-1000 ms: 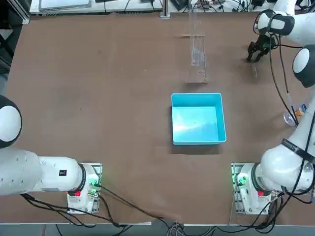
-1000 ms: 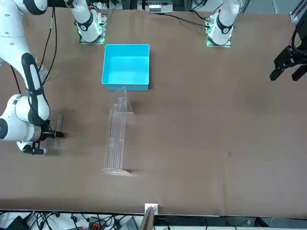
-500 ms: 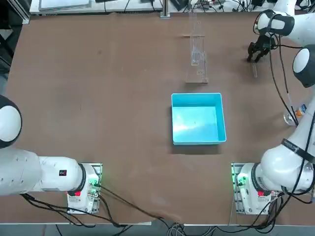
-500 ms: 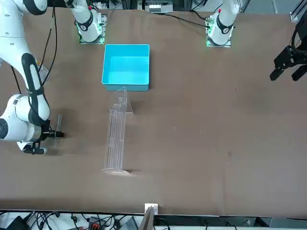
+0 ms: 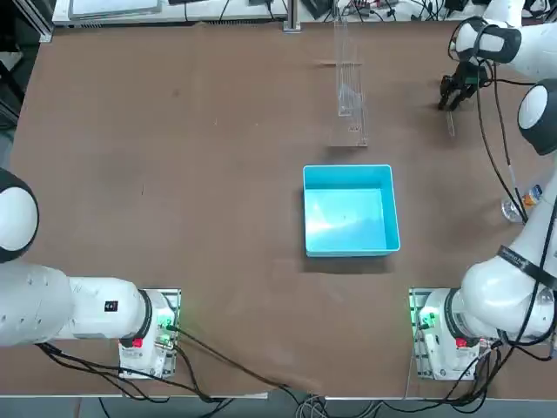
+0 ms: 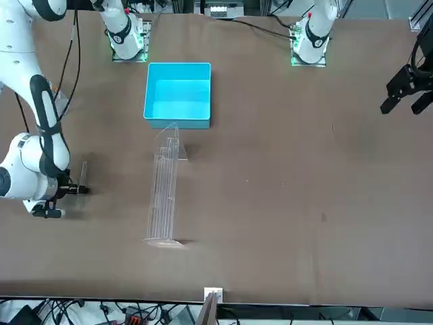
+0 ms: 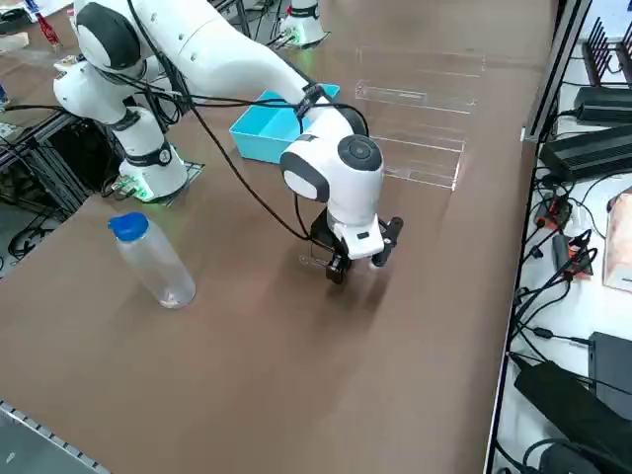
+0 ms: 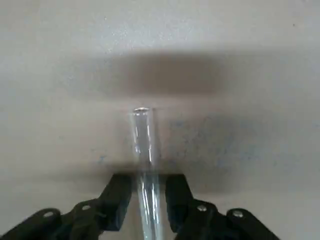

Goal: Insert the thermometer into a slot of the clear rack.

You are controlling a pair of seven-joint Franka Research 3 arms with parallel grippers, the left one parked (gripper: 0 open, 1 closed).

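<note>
While little has moved over the last second, the small change matters; in the overhead view the right gripper (image 5: 452, 94) has only drawn its fingers closer together at the far right side of the worktop (image 5: 174, 174) and now sits low over one end of the thermometer (image 5: 450, 124), which has kept the same line on the brown surface throughout. Seen from the wrist, the fingers (image 8: 119, 192) stand narrowly apart with the thermometer (image 8: 144, 140) running between them, its rounded tip pointing away from the camera; they are still closing towards the glass on both sides.

From across the worktop the thermometer (image 6: 83, 172) shows as a pale sliver just beside the wrist; the clear rack (image 6: 162, 196) lies well apart from it, towards the middle. Overhead, the clear rack (image 5: 350, 87) has not shifted; it runs lengthwise away from the robot, just beyond the open blue box (image 5: 350, 209). A clear bottle with a blue cap (image 7: 148, 259) lies near the worktop's right edge, away from the work.

By my reading the arm's stillness means the approach is over and the grasp is being made; nothing of the carry or the insertion is done. Next would come a gentle lift, since so thin a tube could slip or tilt in the grip; then a move across to a slot.
</note>
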